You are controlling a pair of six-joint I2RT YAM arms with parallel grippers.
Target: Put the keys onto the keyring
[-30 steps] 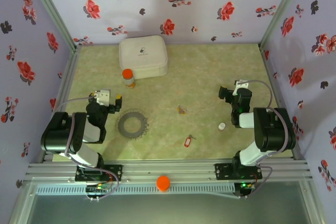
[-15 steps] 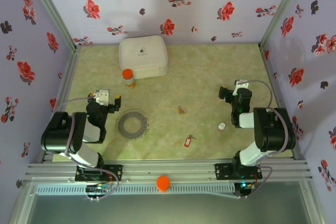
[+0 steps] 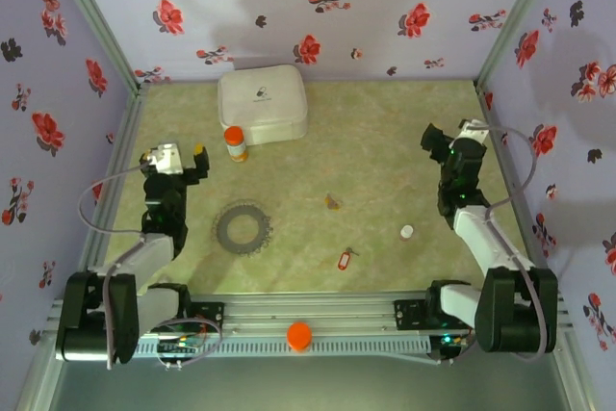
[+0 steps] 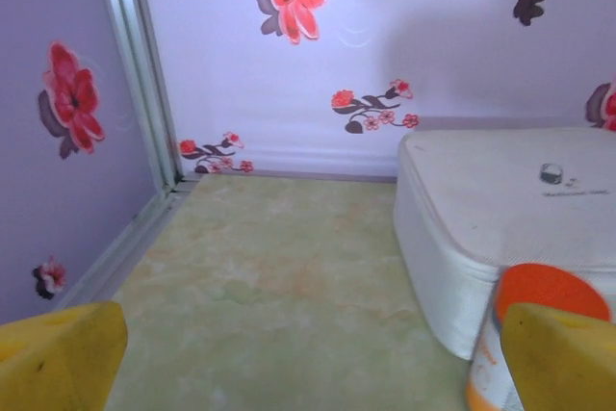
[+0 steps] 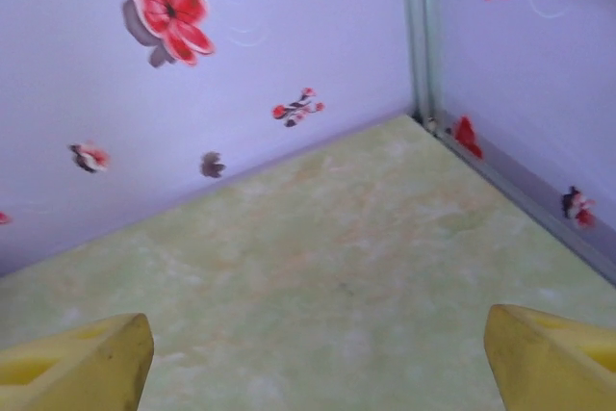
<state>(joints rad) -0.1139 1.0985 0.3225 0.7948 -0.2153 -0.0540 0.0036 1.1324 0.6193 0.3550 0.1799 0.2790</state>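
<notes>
The keyring [image 3: 241, 228], a dark grey toothed loop, lies flat on the table at the near left. A brassy key [image 3: 333, 202] lies mid-table, and a key with a red tag [image 3: 345, 259] lies nearer the front edge. My left gripper [image 3: 176, 158] hangs open above the table's left side, behind and left of the keyring. Its yellow fingertips [image 4: 60, 353] stand wide apart over bare table, with nothing in the left gripper [image 4: 308, 363]. My right gripper [image 3: 448, 137] is open at the far right. The right gripper [image 5: 313, 358] faces the back right corner, empty.
An orange-capped bottle [image 3: 234, 143] stands before a white case [image 3: 262, 103] at the back left; the bottle [image 4: 539, 288] sits just right of my left gripper's right fingertip. A small white cap [image 3: 407, 232] lies right of the keys. Flowered walls close three sides.
Both arms have unfolded from their tucked pose. The left gripper has swung left and toward the back; the right gripper has swung right and toward the back. Keys and keyring lie unmoved.
</notes>
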